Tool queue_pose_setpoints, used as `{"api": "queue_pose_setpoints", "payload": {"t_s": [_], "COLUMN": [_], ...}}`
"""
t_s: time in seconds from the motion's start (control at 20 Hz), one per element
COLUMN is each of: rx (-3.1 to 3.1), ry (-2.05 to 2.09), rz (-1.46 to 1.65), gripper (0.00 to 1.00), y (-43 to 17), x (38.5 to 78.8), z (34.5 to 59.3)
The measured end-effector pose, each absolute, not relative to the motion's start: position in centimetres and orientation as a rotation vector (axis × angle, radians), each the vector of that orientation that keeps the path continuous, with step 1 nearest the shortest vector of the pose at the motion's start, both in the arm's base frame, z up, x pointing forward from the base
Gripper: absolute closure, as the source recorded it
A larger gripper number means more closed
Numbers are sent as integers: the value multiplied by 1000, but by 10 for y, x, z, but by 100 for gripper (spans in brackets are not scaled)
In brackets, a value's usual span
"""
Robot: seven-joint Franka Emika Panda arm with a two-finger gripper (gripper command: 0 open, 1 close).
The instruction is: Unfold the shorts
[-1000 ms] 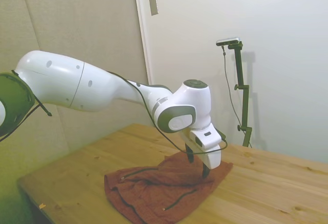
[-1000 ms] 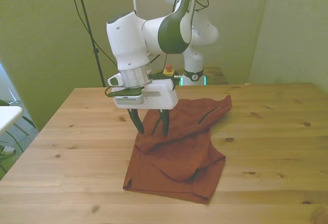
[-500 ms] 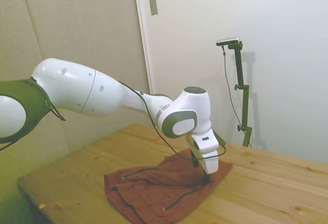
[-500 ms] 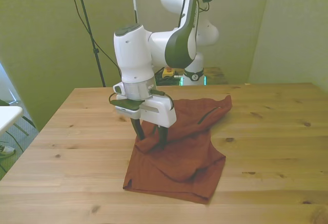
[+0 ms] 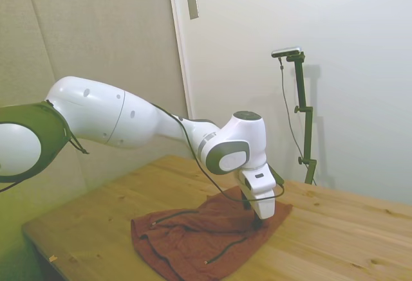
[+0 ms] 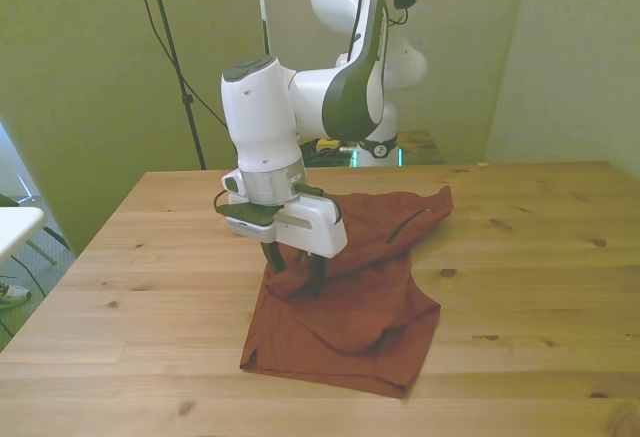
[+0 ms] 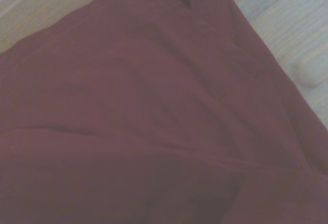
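1. Right now we have the gripper (image 6: 296,279) down on the shorts (image 6: 350,297), its fingertips pressed into a raised fold at the edge of the cloth nearest the front view's left.
2. Our fingers are still fairly wide apart around that fold, so we judge them not yet clamped on the fabric, though the tips are partly buried in it.
3. We see the shorts lying bunched on the wooden table (image 6: 540,287), one part doubled over the other, a corner stretching toward the front view's right, and a thin dark line (image 5: 226,250) trailing along the near side in the side view.
4. From the wrist view we see only rust-brown cloth (image 7: 154,111) with soft creases and a strip of bare wood at the border, which fits a gripper sitting low on the garment.
5. To do this step well, we should make sure we hold only the top layer; pinching both layers would drag the whole garment instead of opening it.
6. We would lift just enough to free the fold, then carry it away from the layer beneath, keeping the pull slow so the cloth does not slip out.
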State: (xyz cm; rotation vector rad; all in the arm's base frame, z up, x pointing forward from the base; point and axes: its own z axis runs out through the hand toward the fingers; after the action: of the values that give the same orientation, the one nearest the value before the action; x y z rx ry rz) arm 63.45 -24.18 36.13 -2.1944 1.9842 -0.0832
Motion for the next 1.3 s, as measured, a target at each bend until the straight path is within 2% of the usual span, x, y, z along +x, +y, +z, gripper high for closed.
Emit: {"api": "queue_pose_setpoints", "payload": {"t_s": [0.7,1.05,1.3], "rx": [-2175,-2134,-2099], "ry": [1930,1712,1550], "rz": [-72,-103,-102], "gripper": [100,100,100], "y": [-243,-192,-153], "x": [632,653,674], "z": [363,397,409]}}
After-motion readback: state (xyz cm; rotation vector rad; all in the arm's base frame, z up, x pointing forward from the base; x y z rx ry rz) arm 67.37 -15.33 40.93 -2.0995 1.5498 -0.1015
